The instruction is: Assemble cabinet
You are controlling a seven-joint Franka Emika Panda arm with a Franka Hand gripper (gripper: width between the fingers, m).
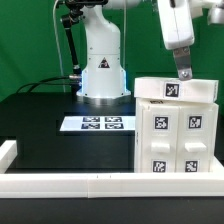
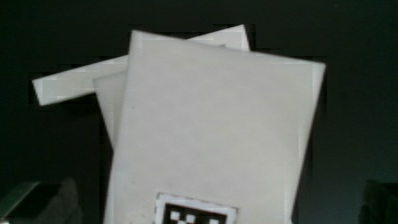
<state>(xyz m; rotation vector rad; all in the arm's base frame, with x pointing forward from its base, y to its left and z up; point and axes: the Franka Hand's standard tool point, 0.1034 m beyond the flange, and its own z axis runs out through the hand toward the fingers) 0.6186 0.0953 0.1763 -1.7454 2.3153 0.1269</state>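
so in the exterior view the gripper (image 1: 183,72) hangs just over the top edge of the cabinet (image 1: 176,130), which sits straight below it on the black table (image 1: 40,120). Can't read the jaws from there. The wrist view sorts that out: the fingers (image 2: 39,202) are dim shapes spread wide, with a dark gap between each one and the cabinet's white top panel (image 2: 205,120), so the jaws are apart and holding nothing. It also shows a second white slab (image 2: 80,82) poking out from under that panel at a different angle.

Room-wise, a white rail (image 1: 80,184) runs along the table edge right by the cabinet's foot, well below the gripper. The marker board (image 1: 97,123) and the arm's base (image 1: 102,70) are off to the exterior view's left of the gripper, well apart, with bare table around them. Green wall (image 1: 25,40) behind
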